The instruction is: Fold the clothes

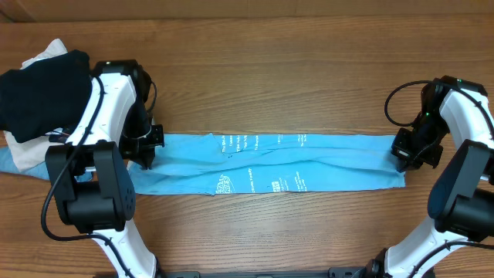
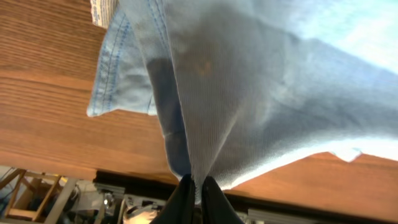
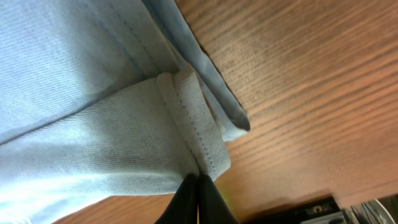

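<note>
Sky-blue T-shirt stretched in long strip on table; left end clenched by left gripper, right end by right gripper

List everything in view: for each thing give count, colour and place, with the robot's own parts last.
T-shirt: one, sky blue with white print, a long folded strip across the table's middle.
black garment: one, black, far left, on the pale garment.
pale garment: one, beige-white, far left, under the black one.
denim piece: one, light blue, left, near the shirt's end.
table: one, brown wood, under everything.
left arm, right arm: two, white and black, at the strip's ends.
left fingers, right fingers: two pairs, black, each shut on a T-shirt end.
</note>
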Controlling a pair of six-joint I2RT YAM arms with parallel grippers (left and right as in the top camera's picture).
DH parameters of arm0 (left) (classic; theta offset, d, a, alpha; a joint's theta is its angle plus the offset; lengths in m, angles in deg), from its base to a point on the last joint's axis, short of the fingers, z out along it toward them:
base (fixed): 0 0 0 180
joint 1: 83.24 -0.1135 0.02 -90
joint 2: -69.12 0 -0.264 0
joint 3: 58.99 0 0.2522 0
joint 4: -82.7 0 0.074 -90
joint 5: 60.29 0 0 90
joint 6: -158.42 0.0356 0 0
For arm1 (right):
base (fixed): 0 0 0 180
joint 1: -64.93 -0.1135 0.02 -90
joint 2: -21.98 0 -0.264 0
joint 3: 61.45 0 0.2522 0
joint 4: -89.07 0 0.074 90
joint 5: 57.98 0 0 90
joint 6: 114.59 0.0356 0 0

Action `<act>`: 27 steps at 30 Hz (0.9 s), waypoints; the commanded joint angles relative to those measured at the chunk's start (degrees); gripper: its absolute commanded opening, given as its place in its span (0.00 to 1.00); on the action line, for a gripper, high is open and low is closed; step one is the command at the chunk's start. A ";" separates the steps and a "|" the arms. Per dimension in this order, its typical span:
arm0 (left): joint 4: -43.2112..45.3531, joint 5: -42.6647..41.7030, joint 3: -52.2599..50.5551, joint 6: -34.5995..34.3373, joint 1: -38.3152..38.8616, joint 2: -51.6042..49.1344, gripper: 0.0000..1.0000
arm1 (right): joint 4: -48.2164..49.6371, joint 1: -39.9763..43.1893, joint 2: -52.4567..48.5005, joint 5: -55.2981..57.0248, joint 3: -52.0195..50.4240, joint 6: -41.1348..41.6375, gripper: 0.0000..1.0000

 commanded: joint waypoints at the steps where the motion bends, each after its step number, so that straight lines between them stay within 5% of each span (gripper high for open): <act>1: 2.16 1.11 -3.69 -2.03 0.37 1.03 0.09 | -1.14 0.13 1.38 1.20 1.07 0.61 0.04; 14: 7.69 4.00 -8.76 -4.98 0.00 1.03 0.08 | -1.75 0.13 1.38 1.42 -0.17 1.07 0.04; 17: 9.42 5.75 -8.76 -6.97 0.00 1.03 0.18 | -1.31 0.13 1.38 1.51 -1.22 1.07 0.04; 24: 14.51 5.53 -8.76 -8.02 -0.04 1.03 0.22 | 2.45 0.15 1.38 1.07 -1.46 1.46 0.49; 27: 15.91 5.46 -8.76 -8.02 0.07 1.03 0.25 | 3.82 0.15 1.38 0.96 -1.46 1.46 0.56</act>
